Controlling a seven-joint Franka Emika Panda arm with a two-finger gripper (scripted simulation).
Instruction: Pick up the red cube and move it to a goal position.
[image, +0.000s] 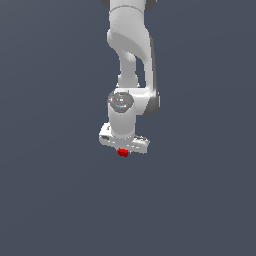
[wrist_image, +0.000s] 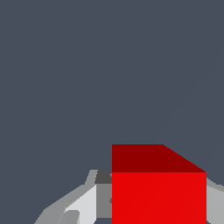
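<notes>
The red cube (image: 123, 152) sits directly beneath the white gripper (image: 123, 150), between its fingers; whether they clamp it is unclear.

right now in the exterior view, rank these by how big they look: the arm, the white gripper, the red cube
1. The arm, by far the largest.
2. The white gripper, a wide bar below the wrist.
3. The red cube, a small patch under the gripper, narrower than it and partly hidden, so its full size is not shown.

The red cube (image: 123, 152) (wrist_image: 158, 192) is small, bright red with a darker shaded side. It sits between the gripper's (image: 123, 150) fingers, at 6 o'clock of the white hand.
</notes>
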